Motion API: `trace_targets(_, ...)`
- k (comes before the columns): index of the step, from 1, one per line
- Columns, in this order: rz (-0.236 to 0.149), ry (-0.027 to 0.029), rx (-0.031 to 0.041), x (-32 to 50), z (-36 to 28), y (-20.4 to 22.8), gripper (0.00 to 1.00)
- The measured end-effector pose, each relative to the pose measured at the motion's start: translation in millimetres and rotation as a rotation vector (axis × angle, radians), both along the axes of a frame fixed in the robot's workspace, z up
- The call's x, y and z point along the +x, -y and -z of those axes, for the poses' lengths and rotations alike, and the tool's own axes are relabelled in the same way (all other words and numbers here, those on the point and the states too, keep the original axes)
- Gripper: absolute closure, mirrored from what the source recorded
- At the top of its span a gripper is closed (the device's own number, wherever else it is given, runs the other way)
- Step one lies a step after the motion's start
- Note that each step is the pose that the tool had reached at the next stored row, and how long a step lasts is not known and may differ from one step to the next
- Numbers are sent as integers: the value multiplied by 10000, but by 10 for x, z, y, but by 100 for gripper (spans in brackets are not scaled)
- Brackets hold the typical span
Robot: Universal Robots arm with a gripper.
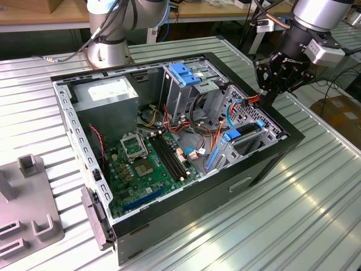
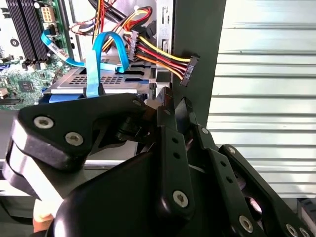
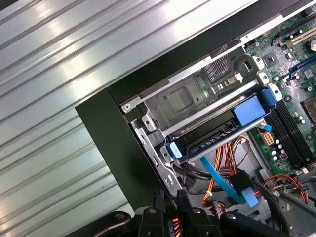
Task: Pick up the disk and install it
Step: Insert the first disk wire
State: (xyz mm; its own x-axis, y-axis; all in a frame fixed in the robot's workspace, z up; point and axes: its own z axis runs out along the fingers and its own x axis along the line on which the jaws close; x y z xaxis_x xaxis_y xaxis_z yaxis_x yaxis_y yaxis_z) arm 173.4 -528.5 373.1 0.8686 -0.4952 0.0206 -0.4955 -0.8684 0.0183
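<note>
Exterior view: an open computer case (image 1: 186,209) on the ribbed surface (image 1: 316,197); white sticker (image 1: 107,89) on its grey box (image 1: 125,106), print unreadable. The disk (image 1: 246,134) sits slotted inside toward the exterior view's right, claw (image 1: 266,97) slightly open over the case's rim beside it.

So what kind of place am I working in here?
Probably a robotics lab or workshop: an open computer case lies on a ribbed metal table, with a robot arm's base mounted beside it.
</note>
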Motion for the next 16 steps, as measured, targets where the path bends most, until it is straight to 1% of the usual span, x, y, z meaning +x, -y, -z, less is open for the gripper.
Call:
trace_targets(5,-179,7,-3,47,-18,-22,75)
trace_targets(8,-309,7,0,59,-27,-39,75)
trace_targets(10,-467,7,0,60,-30,-50,75)
trace_targets(13,-822,9,0,61,-30,-65,74)
trace_targets(15,-987,33,-1,62,-29,-90,74)
trace_targets(16,-1041,42,-1,61,-29,-104,68)
